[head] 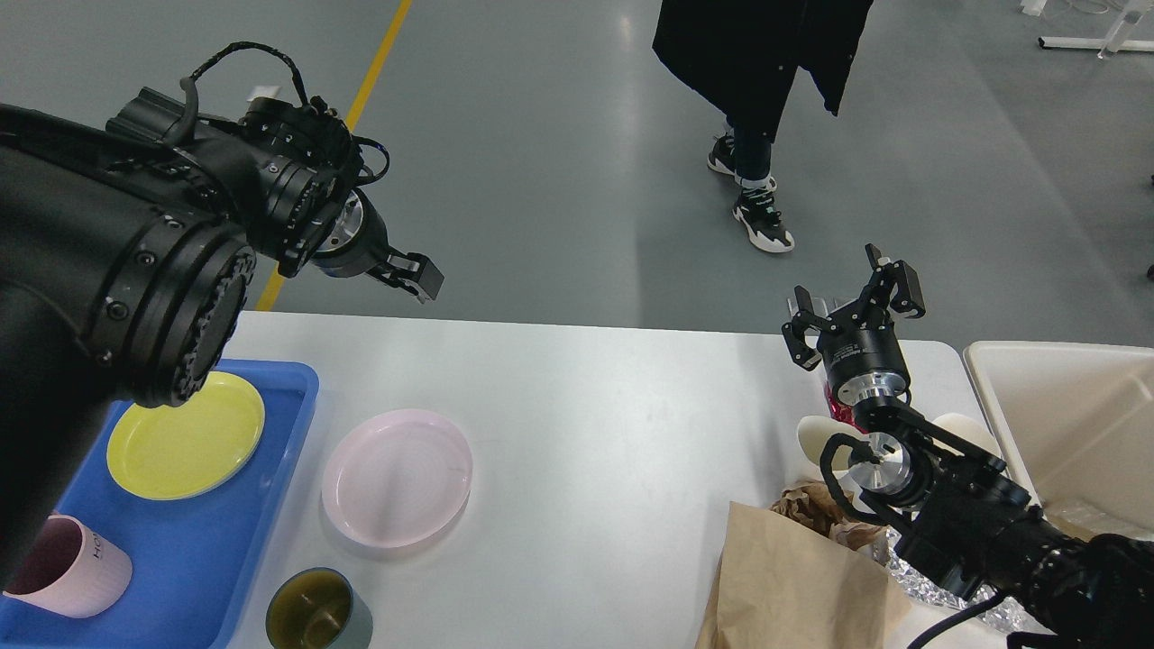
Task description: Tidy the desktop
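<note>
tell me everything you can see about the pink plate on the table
The pink plate is round, pale pink and shallow, with a raised rim and faint concentric rings in its well; it looks like smooth plastic. It is empty and lies flat, right way up, directly on the white desktop. It sits just right of the blue tray without touching it, and beyond the dark green cup, also apart from it. No end effector touches it.
</note>
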